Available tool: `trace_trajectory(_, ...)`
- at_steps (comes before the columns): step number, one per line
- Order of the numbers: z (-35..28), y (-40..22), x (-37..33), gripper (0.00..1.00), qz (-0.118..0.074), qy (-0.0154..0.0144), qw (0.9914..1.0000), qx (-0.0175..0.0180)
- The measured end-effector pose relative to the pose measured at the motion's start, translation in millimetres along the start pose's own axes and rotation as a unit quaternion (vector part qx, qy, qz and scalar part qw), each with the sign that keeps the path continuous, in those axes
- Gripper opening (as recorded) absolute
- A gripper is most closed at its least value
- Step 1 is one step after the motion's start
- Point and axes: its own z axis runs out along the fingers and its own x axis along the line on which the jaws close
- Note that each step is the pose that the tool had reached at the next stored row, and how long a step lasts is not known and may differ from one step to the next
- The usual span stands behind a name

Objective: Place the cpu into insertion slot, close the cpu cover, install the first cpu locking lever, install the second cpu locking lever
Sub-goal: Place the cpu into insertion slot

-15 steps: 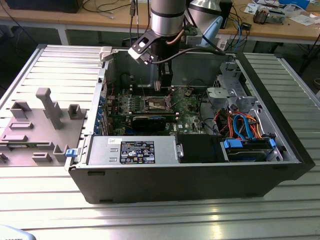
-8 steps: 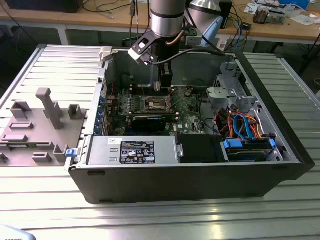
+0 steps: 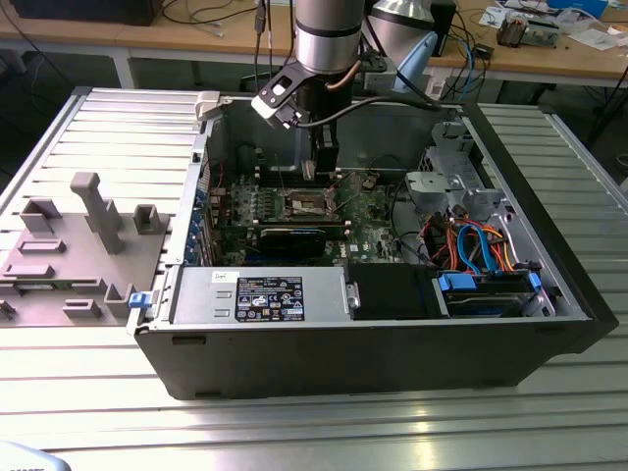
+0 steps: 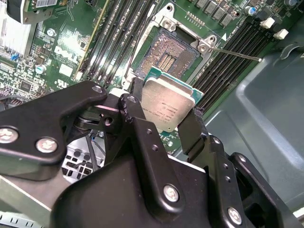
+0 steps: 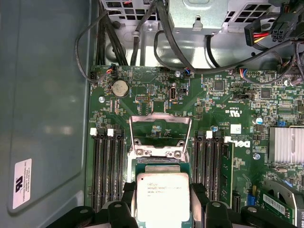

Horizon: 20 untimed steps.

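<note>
Black fingers (image 4: 192, 130) of the gripper (image 4: 166, 110) sit in the foreground in both wrist views. The jaws stand only as far apart as the cpu (image 4: 167, 102) is wide and clamp it by two opposite edges, its silvery top facing the camera. The chip hangs over the near edge of the insertion slot (image 4: 170, 54) and is not yet seated. The dark field of contacts lies uncovered beyond it.

In the first wrist view the cpu cover (image 5: 160, 117) is swung open on the far side of the socket, and green board shows through its open middle. A thin metal lever (image 4: 237, 53) sticks out sideways from one socket corner over the black memory slots (image 4: 223, 61). These slots run along both sides of the socket, close to the fingers.

In the exterior view the gripper reaches down in the upper middle of the frame, inside the open computer case (image 3: 392, 343) and over the motherboard (image 3: 373, 221). Case walls stand well apart from the arm. A grey drive cage (image 3: 442, 186) and coloured cables (image 3: 471, 245) lie toward the exterior view's right.
</note>
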Motion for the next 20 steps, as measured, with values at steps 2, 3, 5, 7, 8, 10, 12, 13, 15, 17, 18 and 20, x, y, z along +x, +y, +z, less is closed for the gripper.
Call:
trace_trajectory(2, 0.3, 0.0, 0.0, 0.55, 0.000, 0.0000, 1.00000, 0.0000)
trace_trajectory(3, 0.5, 0.0, 0.0, 0.55, 0.000, 0.0000, 1.00000, 0.0000)
trace_trajectory(5, 0.8, 0.0, 0.0, 0.55, 0.000, 0.0000, 1.00000, 0.0000)
trace_trajectory(7, 1.1, 0.0, 0.0, 0.55, 0.000, 0.0000, 1.00000, 0.0000)
trace_trajectory(8, 1.5, -0.1, 0.0, 0.55, 0.000, 0.0000, 1.00000, 0.0000)
trace_trajectory(10, 1.9, -0.1, -0.1, 0.55, 0.000, 0.0000, 1.00000, 0.0000)
trace_trajectory(12, 2.4, -0.1, -0.1, 0.55, 0.000, 0.0000, 1.00000, 0.0000)
trace_trajectory(13, 2.6, -0.1, -0.1, 0.55, 0.000, 0.0000, 1.00000, 0.0000)
trace_trajectory(15, 3.1, -0.1, -0.1, 0.55, 0.000, 0.0000, 1.00000, 0.0000)
trace_trajectory(17, 3.4, -0.1, -0.1, 0.55, 0.000, 0.0000, 1.00000, 0.0000)
trace_trajectory(18, 3.7, -0.1, -0.1, 0.55, 0.000, 0.0000, 1.00000, 0.0000)
trace_trajectory(20, 4.2, -0.1, -0.1, 0.55, 0.000, 0.0000, 1.00000, 0.0000)
